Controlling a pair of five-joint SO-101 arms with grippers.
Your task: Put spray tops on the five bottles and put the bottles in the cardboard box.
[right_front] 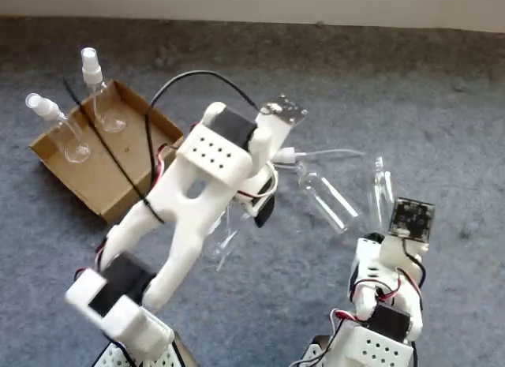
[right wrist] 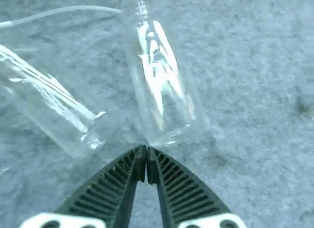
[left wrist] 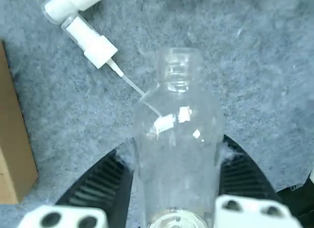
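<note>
The cardboard box (right_front: 95,174) sat on the grey carpet (right_front: 442,106), with two capped bottles (right_front: 101,102) already standing in it. The left gripper (left wrist: 176,157) pinched an open-necked clear bottle (left wrist: 179,115) across its body. One ribbed finger (left wrist: 105,184) pressed each flank, and the neck pointed away from the wrist.

The right gripper (right wrist: 146,162) had its fingers pressed together on nothing, their tips just short of the base of a second bare bottle (right wrist: 164,90). A third bottle (right wrist: 49,110) lay on its side just beside that one.

These bottles looked empty, so probably light, thin-walled and slick. A hold across the mid-body seemed best, firm enough not to slip but not hard enough to dent.

A loose spray top (left wrist: 91,39) lay near the held bottle's neck. It looked small and hard, best taken by the collar and not by its thin, bendy dip tube (left wrist: 128,83).
</note>
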